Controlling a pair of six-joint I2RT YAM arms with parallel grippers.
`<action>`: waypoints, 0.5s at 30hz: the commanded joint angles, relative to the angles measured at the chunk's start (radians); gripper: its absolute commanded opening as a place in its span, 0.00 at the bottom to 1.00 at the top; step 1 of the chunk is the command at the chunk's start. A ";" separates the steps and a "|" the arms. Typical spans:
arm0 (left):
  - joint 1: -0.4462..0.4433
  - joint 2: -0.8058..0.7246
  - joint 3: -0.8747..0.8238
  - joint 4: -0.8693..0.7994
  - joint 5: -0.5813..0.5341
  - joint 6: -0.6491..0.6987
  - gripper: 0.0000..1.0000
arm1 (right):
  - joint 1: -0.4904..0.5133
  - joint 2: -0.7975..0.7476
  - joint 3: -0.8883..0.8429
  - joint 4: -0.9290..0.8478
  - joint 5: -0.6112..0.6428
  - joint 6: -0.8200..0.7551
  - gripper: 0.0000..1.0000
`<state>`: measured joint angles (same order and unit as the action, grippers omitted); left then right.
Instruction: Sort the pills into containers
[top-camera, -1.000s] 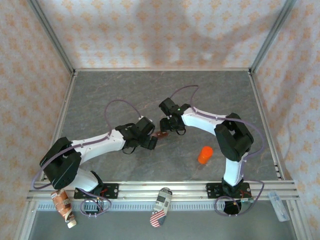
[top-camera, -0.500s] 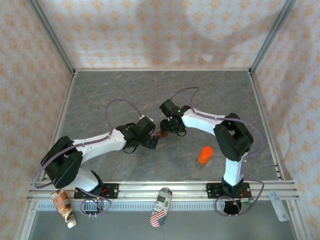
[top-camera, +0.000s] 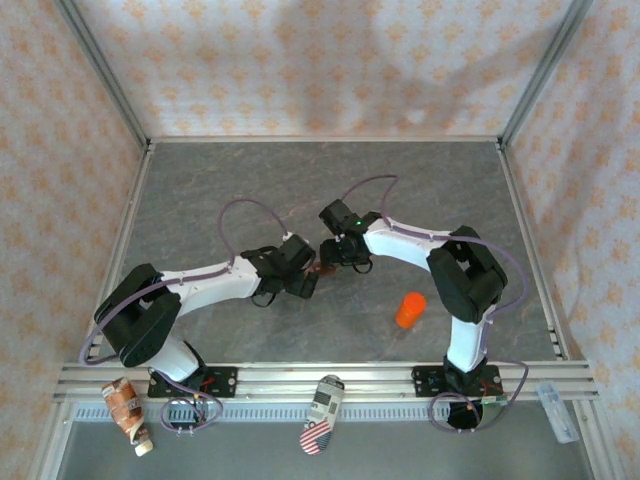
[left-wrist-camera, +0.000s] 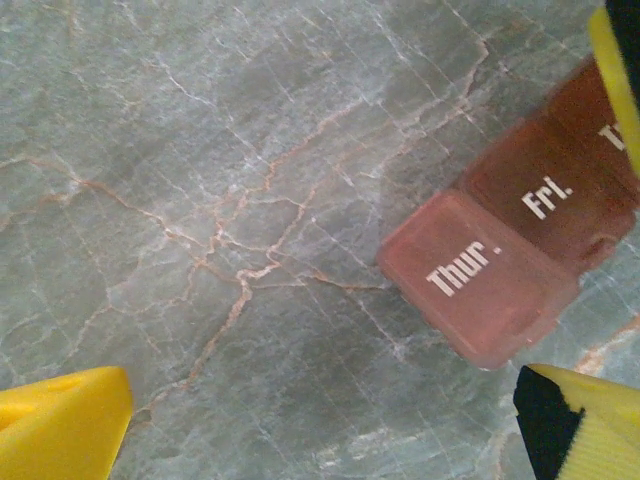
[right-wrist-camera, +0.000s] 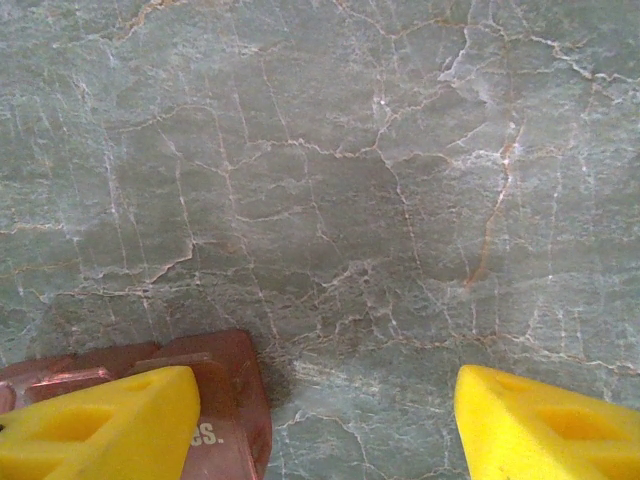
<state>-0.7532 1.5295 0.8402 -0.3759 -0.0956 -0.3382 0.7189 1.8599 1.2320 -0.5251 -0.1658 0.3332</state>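
Lately, seen from above, the left arm (top-camera: 200, 283) has shifted its lower link inward and brought its wrist a little closer to the pill box (top-camera: 322, 268). The box lies on the bench (top-camera: 250, 180) between the two wrists. The right arm (top-camera: 410, 238) has hardly moved. I judge this to be lining up on the box, with no pill sorted yet.

From the left wrist, the left fingers (left-wrist-camera: 62, 425) stand wide apart over bare bench. The box sits up and to the right of the gap, its "Thur." and "Fri." lids apparently closed.

From the right wrist, the right fingers (right-wrist-camera: 545, 425) are partly apart with nothing between them. One tip hangs over the box's end; I cannot tell whether it touches.
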 joint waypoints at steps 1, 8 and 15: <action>-0.008 0.003 0.036 0.018 -0.093 0.009 0.99 | 0.001 0.006 -0.029 -0.019 0.016 0.005 0.69; -0.008 0.002 0.051 0.014 -0.140 0.015 1.00 | 0.001 0.003 -0.041 -0.019 0.020 0.002 0.69; -0.008 0.006 0.074 0.010 -0.178 0.023 1.00 | 0.001 0.000 -0.056 -0.015 0.026 0.000 0.69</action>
<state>-0.7532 1.5295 0.8845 -0.3706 -0.2138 -0.3347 0.7189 1.8538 1.2144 -0.5026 -0.1688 0.3332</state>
